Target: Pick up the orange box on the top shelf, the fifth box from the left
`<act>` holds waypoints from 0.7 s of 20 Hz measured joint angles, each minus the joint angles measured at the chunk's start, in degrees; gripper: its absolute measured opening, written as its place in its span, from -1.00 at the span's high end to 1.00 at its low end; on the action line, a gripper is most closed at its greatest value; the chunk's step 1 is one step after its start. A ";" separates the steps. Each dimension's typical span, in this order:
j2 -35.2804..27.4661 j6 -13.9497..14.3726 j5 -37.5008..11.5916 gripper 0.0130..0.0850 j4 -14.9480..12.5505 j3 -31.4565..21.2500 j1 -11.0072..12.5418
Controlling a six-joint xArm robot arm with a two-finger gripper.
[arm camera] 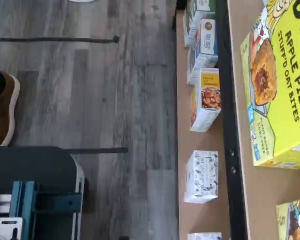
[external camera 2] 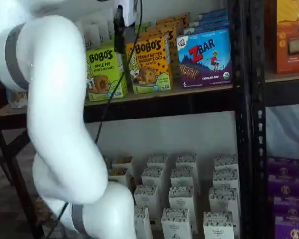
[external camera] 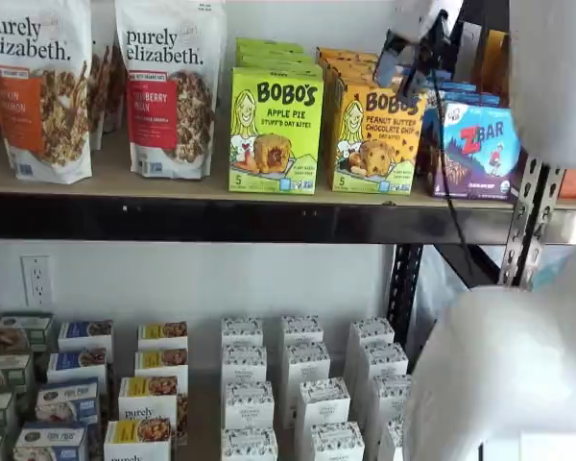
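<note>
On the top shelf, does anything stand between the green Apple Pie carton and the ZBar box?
Yes: the orange box, upright on the top shelf, between the Apple Pie carton and the ZBar box, in both shelf views.

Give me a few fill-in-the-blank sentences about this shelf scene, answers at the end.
1. The orange box stands on the top ____.
2. The box beside it, printed Apple Pie, is ____ in colour.
3. On its other side stands a blue box printed ____.
4. The lower shelf holds rows of small ____ boxes.

Answers: shelf; green; ZBar; white
</note>
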State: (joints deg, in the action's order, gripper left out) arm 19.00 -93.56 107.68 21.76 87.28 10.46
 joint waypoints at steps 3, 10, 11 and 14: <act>0.13 0.90 -0.49 -1.00 -1.48 -0.32 -1.58; 0.66 2.79 -2.13 -1.00 -1.64 -1.35 -3.77; 1.04 3.04 -3.21 -1.00 -2.69 -1.59 -4.33; 2.01 3.31 -6.18 -1.00 -5.66 -2.20 -5.44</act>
State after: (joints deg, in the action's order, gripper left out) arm 21.01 -90.25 101.50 16.09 85.09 5.01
